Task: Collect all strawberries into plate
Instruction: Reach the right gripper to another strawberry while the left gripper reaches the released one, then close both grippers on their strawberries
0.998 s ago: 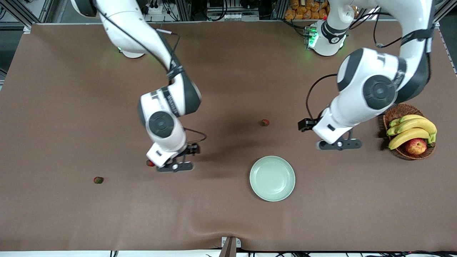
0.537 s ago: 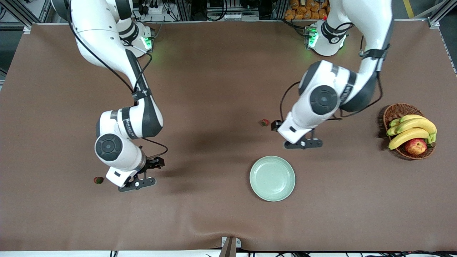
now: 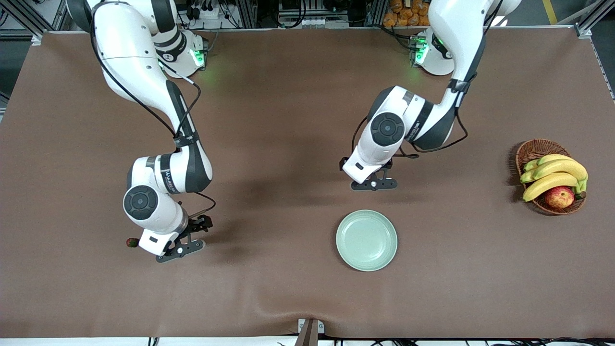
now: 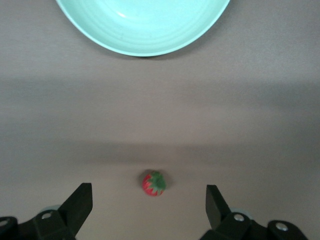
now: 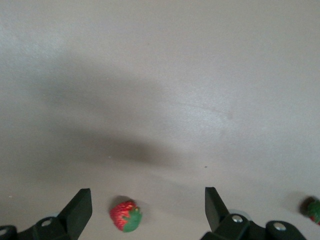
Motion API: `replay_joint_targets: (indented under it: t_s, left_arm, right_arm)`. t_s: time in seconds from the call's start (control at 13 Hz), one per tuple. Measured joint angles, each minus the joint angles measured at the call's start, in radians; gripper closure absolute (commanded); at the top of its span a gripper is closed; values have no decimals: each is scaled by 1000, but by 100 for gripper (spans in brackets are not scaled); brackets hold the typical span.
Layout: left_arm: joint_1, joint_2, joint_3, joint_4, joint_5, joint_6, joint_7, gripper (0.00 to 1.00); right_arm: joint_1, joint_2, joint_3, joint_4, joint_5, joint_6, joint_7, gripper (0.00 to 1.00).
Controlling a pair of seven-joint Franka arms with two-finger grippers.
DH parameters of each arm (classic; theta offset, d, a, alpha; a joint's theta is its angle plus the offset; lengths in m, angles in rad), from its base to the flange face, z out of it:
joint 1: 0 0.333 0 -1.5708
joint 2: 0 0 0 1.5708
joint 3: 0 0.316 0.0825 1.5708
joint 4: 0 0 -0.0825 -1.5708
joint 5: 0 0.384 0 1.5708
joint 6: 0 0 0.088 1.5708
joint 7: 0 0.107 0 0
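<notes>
Nearest you, the round pale mint-green plate (image 3: pixel 366 240) lies bare on the brown table cover (image 3: pixel 298 288).

Toward the right arm's end, your front view shows one small red strawberry (image 3: pixel 131 242) just beside the right gripper (image 3: pixel 180 250). That gripper's wrist view shows that berry (image 5: pixel 314 210) at its edge, while a second (image 5: pixel 126 216) sits on the cloth between the spread fingers (image 5: pixel 80 210).

Farther back, the left gripper (image 3: pixel 374 184) hides its strawberry (image 4: pixel 154 183) from the front camera. Only its wrist view shows it, between wide-open fingers (image 4: pixel 215 200), untouched.

A brown wicker basket (image 3: pixel 533 151) holds yellow bananas (image 3: pixel 552 174) and an apple (image 3: pixel 559 197).
</notes>
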Motion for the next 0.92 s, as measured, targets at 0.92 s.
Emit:
replay_joint_targets:
  t_s: [0.92]
  left_arm:
    - [-53, 109, 8, -61, 48, 112, -76, 17]
  right_arm:
    - [-15, 32, 60, -94, 19, 31, -149, 0]
